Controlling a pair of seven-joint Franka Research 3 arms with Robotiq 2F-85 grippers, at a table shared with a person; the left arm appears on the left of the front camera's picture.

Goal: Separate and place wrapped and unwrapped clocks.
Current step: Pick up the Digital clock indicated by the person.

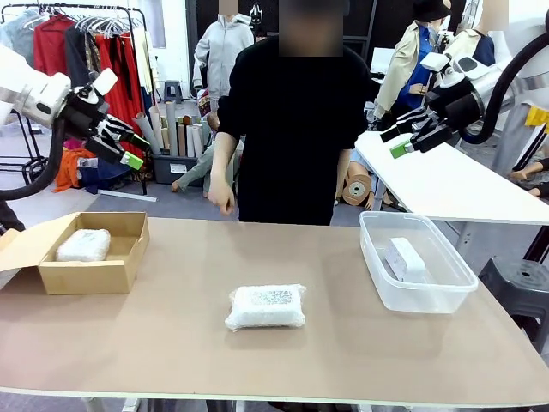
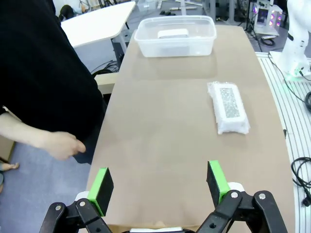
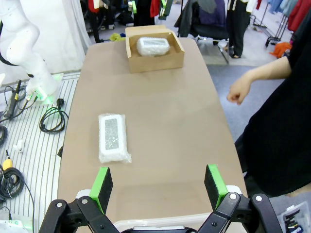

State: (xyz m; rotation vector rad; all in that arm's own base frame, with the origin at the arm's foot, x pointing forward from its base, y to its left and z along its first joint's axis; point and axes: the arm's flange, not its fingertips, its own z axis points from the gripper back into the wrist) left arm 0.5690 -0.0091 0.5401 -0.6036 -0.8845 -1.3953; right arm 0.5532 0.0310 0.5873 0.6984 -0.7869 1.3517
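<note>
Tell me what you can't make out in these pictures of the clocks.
- Front view: middle bundle, bubble wrap hides what's inside.
- Front view: second bundle, the cardboard box front wall hides its lower part.
- Front view: bare clock in the clear tub, too small to read its face.
</note>
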